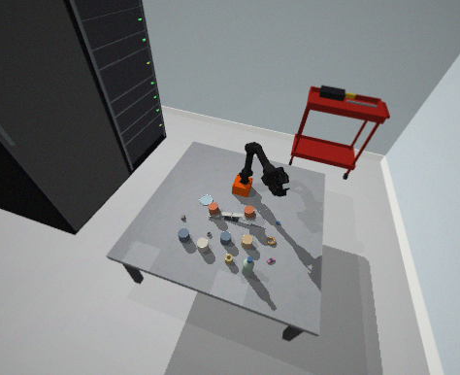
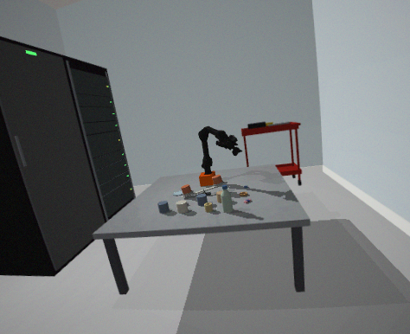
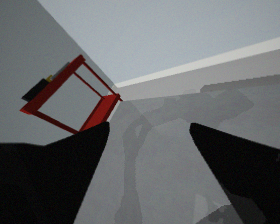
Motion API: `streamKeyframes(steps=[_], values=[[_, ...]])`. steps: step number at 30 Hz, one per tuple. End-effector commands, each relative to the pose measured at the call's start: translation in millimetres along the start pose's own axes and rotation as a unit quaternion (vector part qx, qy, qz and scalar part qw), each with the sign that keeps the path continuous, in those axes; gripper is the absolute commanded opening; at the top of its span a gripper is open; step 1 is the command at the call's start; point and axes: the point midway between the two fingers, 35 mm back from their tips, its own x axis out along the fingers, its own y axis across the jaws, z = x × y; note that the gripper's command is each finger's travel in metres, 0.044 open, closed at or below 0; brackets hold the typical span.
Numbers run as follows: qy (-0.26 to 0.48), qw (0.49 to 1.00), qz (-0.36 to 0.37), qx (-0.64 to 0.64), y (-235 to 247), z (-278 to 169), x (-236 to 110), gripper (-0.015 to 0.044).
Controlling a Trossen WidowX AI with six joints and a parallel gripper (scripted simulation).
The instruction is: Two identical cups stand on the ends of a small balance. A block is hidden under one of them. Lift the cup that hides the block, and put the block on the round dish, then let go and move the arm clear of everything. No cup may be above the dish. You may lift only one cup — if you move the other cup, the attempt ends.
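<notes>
Black gripper (image 1: 282, 188) — fingers wide apart, nothing between — high above the table (image 1: 291, 272), away from both orange cups (image 1: 213, 208).

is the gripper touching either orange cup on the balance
No, the gripper hangs open above the table, well off to the side of both orange cups.

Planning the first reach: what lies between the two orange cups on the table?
In the top view, only the small balance beam lies between the left orange cup and the right orange cup; each cup stands on one end.
</notes>
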Motion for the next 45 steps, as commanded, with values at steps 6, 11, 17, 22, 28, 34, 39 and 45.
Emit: streamKeyframes(steps=[6,11,17,22,28,34,39,45], values=[[-0.002,0.998,-0.056,0.015,-3.6,-11.0,-23.0,0.044],[-0.007,0.992,-0.121,0.034,-6.4,-24.9,-47.5,0.044],[-0.014,0.978,-0.199,0.061,-8.2,-43.4,-75.0,0.044],[-0.021,0.96,-0.264,0.087,-8.4,-60.1,-96.5,0.044],[-0.032,0.932,-0.341,0.12,-6.9,-81.6,-120.6,0.044],[-0.046,0.894,-0.417,0.155,-3.8,-104.2,-142.7,0.044],[-0.059,0.856,-0.478,0.186,0.2,-123.9,-159.7,0.044],[-0.076,0.803,-0.548,0.223,6.7,-148.1,-178.4,0.044]])
